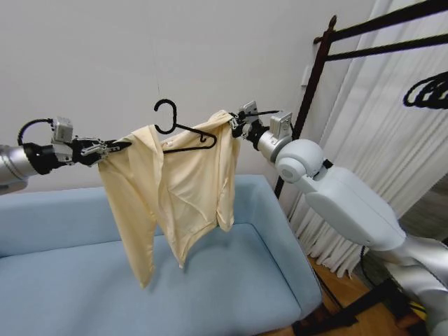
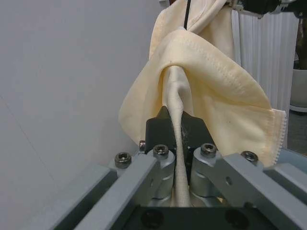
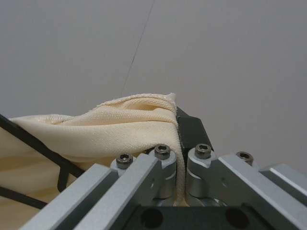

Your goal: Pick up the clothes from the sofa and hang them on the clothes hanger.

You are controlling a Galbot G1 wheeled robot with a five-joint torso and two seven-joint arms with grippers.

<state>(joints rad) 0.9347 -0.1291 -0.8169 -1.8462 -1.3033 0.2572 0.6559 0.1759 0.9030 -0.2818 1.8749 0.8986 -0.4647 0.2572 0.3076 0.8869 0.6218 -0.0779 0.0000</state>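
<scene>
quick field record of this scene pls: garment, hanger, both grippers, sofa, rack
garment: cream top, held in the air above the sofa, spread between both grippers
hanger: black, hook up, partly inside the garment's top
left gripper: shut on one upper edge of the garment
right gripper: shut on the opposite upper edge
sofa: light blue, below the garment
rack: dark frame, on the robot's right

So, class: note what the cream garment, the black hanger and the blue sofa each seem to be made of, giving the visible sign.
The cream garment: soft matte woven or knit fabric, likely; it drapes in folds, with a stitched hem. The black hanger: thin, smooth, probably plastic or coated wire; unclear which. The blue sofa: matte upholstery cloth, no sheen.
</scene>
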